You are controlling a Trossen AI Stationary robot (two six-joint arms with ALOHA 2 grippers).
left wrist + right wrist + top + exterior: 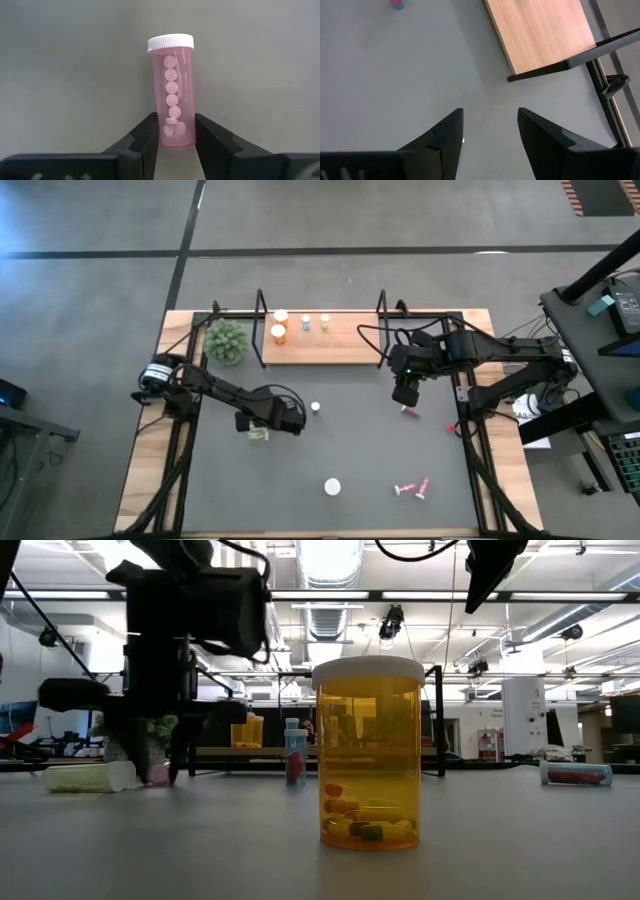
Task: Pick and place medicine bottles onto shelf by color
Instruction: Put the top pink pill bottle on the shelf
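A pink medicine bottle (172, 90) with a white cap lies on its side on the dark mat, and my left gripper (177, 120) is shut on its bottom end. From above, my left gripper (264, 422) hides this bottle. A whitish bottle (260, 434) lies right beside it. My right gripper (490, 125) hangs open and empty over the mat, near the right end of the shelf (325, 340). Two orange bottles (280, 326) and two small ones (315, 323) stand on the shelf. My left gripper pinches the pink bottle's bottom end (177, 142) between its two fingers (150, 132), one on each side of the round body. The fingers come steeply from above. The bottle lies on its side on the mat, its capped end pointing away from the fingers.
A wide orange bottle (368, 752) stands at the near middle of the mat. A small bottle (315, 407) stands right of my left gripper. Pink bottles lie at the near right (410, 488) and under my right arm (408, 410). A green spiky ball (227, 340) sits by the shelf's left end.
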